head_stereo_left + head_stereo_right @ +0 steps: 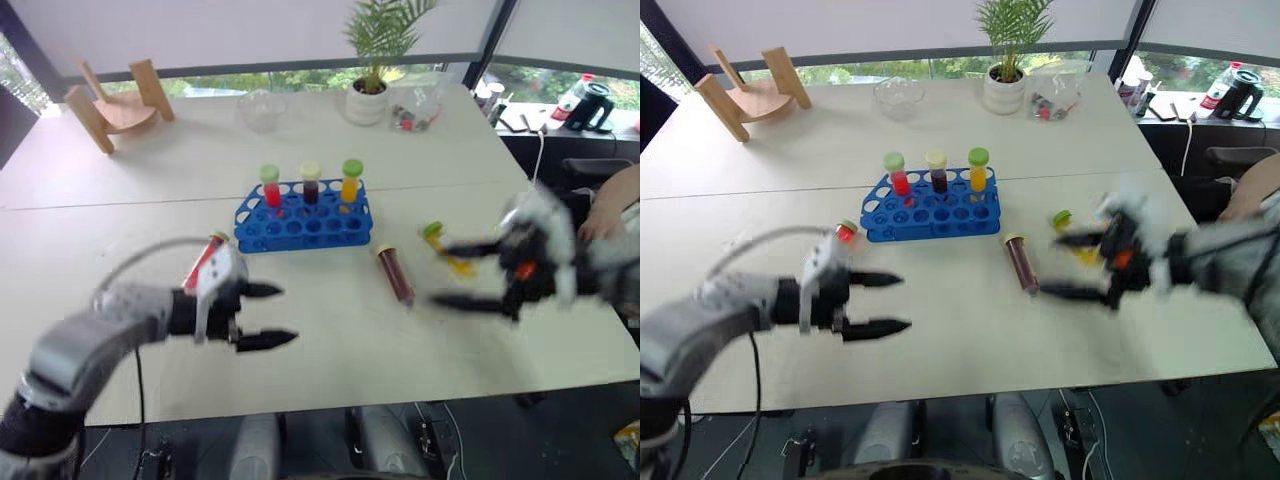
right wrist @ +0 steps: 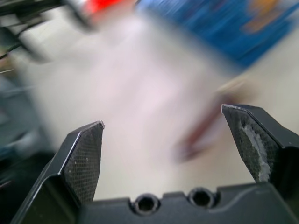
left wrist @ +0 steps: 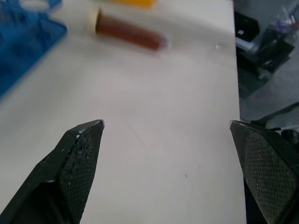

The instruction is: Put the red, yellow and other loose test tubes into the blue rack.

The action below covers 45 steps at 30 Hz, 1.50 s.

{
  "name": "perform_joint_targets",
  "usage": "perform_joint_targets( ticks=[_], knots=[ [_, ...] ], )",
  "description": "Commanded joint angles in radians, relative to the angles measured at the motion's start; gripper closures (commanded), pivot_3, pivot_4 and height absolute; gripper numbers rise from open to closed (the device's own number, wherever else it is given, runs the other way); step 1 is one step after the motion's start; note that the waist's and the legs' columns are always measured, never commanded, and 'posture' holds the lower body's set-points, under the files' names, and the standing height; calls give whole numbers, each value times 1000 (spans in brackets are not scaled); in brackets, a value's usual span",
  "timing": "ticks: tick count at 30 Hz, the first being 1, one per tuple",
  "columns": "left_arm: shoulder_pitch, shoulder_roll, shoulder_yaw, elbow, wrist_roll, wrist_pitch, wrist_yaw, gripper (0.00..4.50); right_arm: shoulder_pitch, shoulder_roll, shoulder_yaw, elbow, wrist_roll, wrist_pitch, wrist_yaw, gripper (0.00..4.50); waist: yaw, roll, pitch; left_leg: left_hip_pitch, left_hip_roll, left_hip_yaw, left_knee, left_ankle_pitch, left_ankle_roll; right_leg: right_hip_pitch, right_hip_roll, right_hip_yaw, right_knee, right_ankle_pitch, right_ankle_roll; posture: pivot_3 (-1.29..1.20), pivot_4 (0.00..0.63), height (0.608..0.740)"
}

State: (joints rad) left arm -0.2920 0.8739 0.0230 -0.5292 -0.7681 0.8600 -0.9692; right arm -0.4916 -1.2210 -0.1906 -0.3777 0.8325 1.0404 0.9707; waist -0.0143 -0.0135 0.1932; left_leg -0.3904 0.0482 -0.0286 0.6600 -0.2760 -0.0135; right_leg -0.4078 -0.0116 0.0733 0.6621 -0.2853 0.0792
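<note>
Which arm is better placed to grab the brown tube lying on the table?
Probably the right: its open tool is just beside the brown tube. The left tool, also open, sits farther off, by the red tube.

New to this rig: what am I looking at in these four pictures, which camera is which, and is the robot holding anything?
This is a humanoid robot with two arms. Two pictures come from its head, looking down over a white table. The other two come from cameras on its wrists, looking along the black fingers. The left gripper and right gripper are both open and hold nothing. On the table stands the blue rack with three capped tubes upright in it. Three loose tubes lie flat: a red tube behind the left gripper, a dark brown tube right of the rack, and a yellow tube by the right gripper. A potted plant stands at the far edge.
</note>
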Motion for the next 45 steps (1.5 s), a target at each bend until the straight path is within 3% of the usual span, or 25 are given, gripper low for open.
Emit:
perform_joint_targets(
  ticks=[1,4,7,12,16,19,22,24,25,29,32,34,37,41,45],
  knots=[
    [-134,5,11,-4,-47,28,-12,77,-185,-26,256,174,-189,30,43,0,0,-1,0,0,0,0,-3,0,0,-1,0,0,-1,0,0,0,150,740],
    [-223,11,-7,5,-22,-16,-51,77,-402,39,483,346,-328,80,107,0,-6,0,0,-5,0,1,-7,-1,2,-7,0,0,-1,1,5,0,150,740],
    [-234,44,-43,13,65,-99,-94,77,-602,162,689,651,-469,128,186,0,-18,1,0,-11,0,3,-11,3,-4,-19,0,3,0,1,3,0,150,740],
    [-208,36,-47,23,127,-157,-78,77,-754,308,862,995,-641,21,328,0,-22,2,0,-19,0,3,-12,3,-5,-28,0,2,2,0,2,0,150,740],
    [-150,15,-58,-7,156,-169,-41,77,-780,409,925,1163,-776,-121,358,0,-28,2,0,-19,-1,4,-11,3,-5,-27,-1,3,3,0,2,0,150,740],
    [-115,-2,-56,-43,153,-158,-7,0,-773,452,958,1240,-861,-211,396,798,-28,2,0,-19,-1,4,-10,3,-5,-27,-1,3,4,0,2,0,150,740],
    [-73,-15,-37,-70,148,-159,23,0,-751,474,971,1288,-938,-261,421,2346,-27,1,0,-18,-1,3,-9,3,-5,-25,-1,2,4,0,2,0,150,740],
    [-53,-22,-33,-77,149,-163,37,0,-740,489,957,1304,-968,-272,426,3394,-26,1,-1,-17,-1,2,-9,3,-5,-23,-1,1,4,0,2,0,150,740],
    [-46,-24,-35,-80,150,-165,43,0,-735,495,949,1308,-977,-271,432,3656,-26,0,-1,-16,-1,1,-9,3,-5,-22,-1,1,4,0,2,0,150,740],
    [-6,-8,-23,-59,167,-184,40,0,-684,483,853,1222,-992,-406,356,3663,-26,-4,-3,-14,-1,0,-8,3,-4,-20,-1,-1,4,0,2,0,150,740],
    [17,39,38,2,157,-186,-3,0,-608,474,542,929,-823,-523,245,3663,-33,-5,-4,-14,0,-1,-8,2,-4,-19,-1,-1,4,0,2,0,150,740],
    [7,54,71,61,142,-193,-30,0,-510,556,315,693,-682,-470,113,3663,-46,-2,-2,-13,0,0,-9,3,-4,-20,-1,0,6,2,2,0,150,740],
    [-21,68,98,132,127,-194,-70,0,-327,715,120,400,-628,-497,-158,3663,-53,-2,-2,-11,1,-2,-11,4,-6,-20,2,0,11,1,1,0,150,740],
    [-52,107,96,223,152,-207,-135,0,-155,934,66,140,-611,-524,-413,3663,-32,-2,-3,-13,1,-5,-12,5,-8,-21,1,-4,12,0,-1,0,150,740],
    [-100,140,9,277,237,-248,-181,0,-19,1097,145,52,-637,-608,-538,3663,-27,-2,-2,-15,0,-4,-12,9,-14,-23,-1,-3,12,0,-1,0,150,740]
  ],
)
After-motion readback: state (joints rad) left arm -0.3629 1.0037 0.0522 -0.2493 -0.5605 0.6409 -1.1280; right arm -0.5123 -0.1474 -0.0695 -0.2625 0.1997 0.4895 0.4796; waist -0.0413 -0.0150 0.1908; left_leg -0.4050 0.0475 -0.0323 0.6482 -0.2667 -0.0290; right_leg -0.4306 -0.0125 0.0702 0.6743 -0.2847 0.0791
